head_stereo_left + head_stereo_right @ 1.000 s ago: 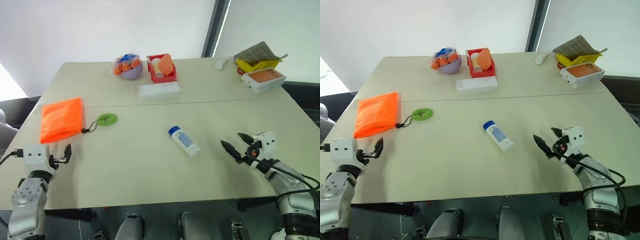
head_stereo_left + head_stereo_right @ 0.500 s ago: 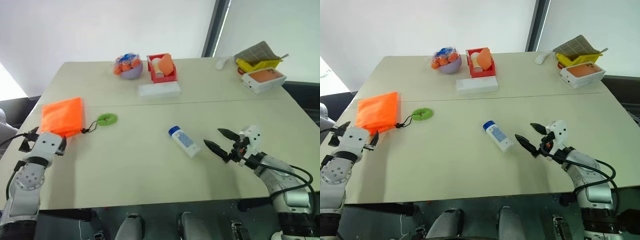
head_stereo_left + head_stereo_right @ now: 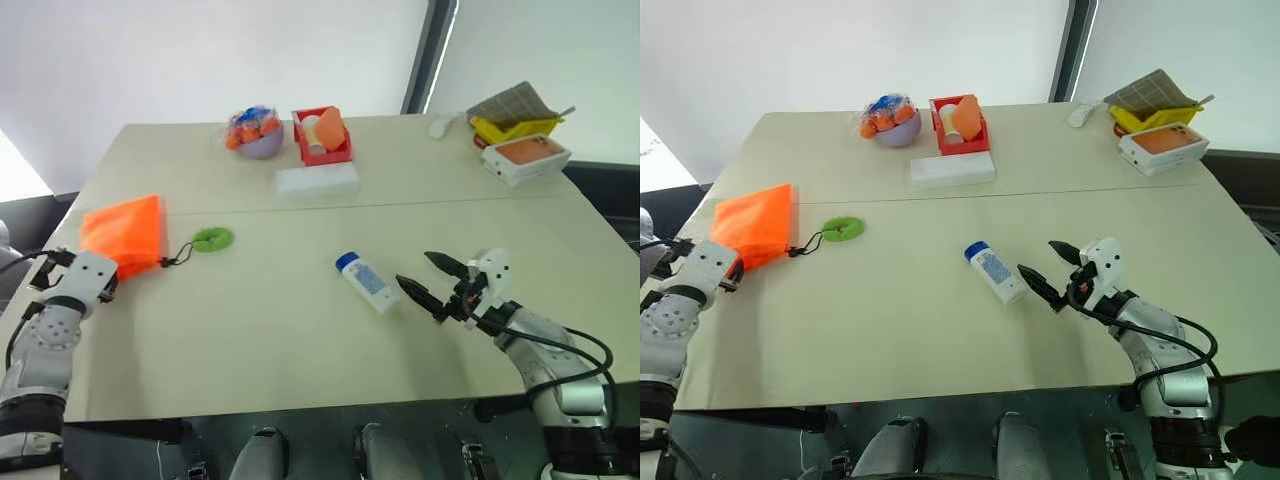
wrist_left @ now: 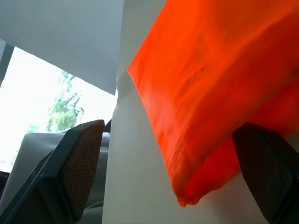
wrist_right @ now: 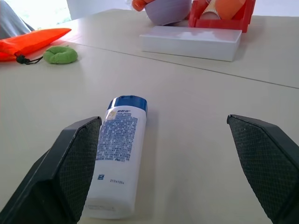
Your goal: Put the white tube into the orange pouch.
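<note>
Right gripper: right gripper [image 3: 1052, 272] spread wide and empty, low over the near right of the table [image 3: 940, 330], pointing left at the tube.
Left gripper: left gripper [image 4: 173, 177] just as wide, holding nothing, at the near left corner, with the pouch's near edge lying between its fingers.
Tube position: white tube [image 3: 995, 273] flat on its side near the middle of the table, blue cap to the far left, tail end nearest the right gripper's tips, just beside them and not touching.
Pouch position: orange pouch [image 3: 758, 225] flat at the left edge, well apart from the tube; its black cord [image 3: 808, 245] runs right to the green ring [image 3: 843, 229].
Tube handling: looks light and smooth, a little squashy, likely to roll or skid if nudged; best taken across the mid-body, below the cap.
Pouch handling: soft, limp fabric, sure to sag; its mouth looks loose and wide along the near edge, so pinching one layer there should open it for the tube.
Far clutter: long white box [image 3: 952, 170], red tray [image 3: 959, 125] and purple bowl [image 3: 898, 130], well clear.
</note>
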